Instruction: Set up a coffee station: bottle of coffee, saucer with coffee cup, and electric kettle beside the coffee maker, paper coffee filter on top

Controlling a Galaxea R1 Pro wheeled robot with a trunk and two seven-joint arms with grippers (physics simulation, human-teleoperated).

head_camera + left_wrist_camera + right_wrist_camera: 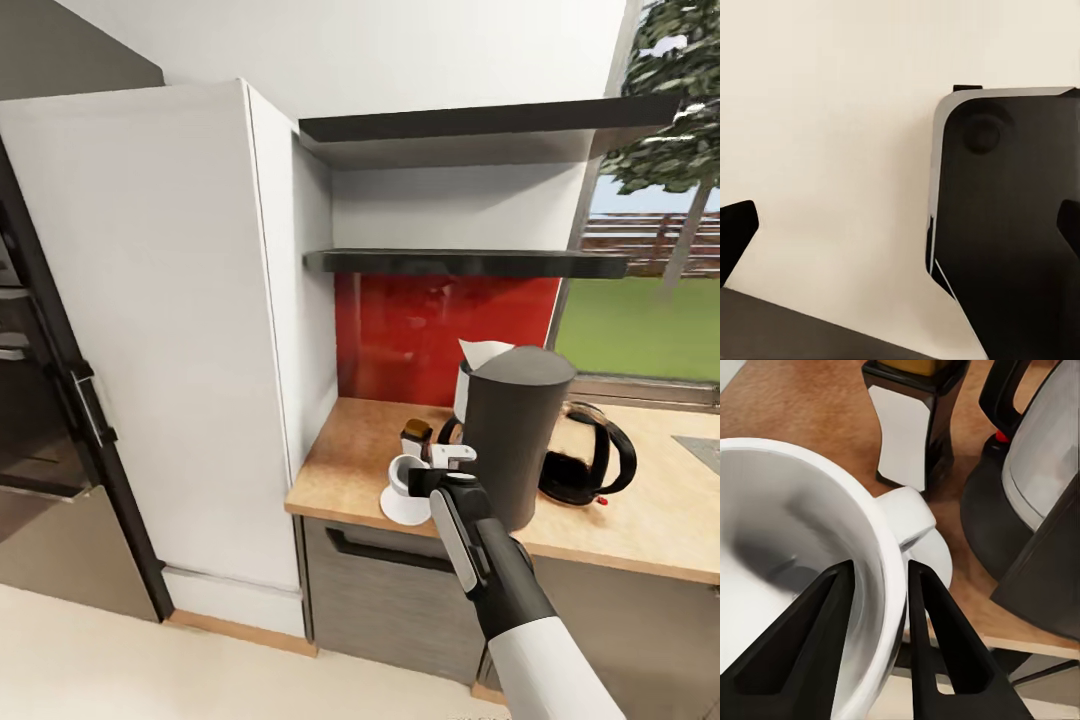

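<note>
Right pincer [881,622] pinches small white rounded cup [810,577] wall above round white saucer [405,507]; abrupt release may tip it.

You're in a home kitchen; a wood-grain countertop [640,530] over grey cabinets, a red splashback [420,330], a built-in oven [30,400] and a garden window [650,300] say so.

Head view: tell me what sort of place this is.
A home kitchen, most likely: a light beige wood-grain countertop over grey cabinet fronts, a tall dark grey coffee maker beside a rounded clear glass electric kettle, and a glossy red splashback.
</note>
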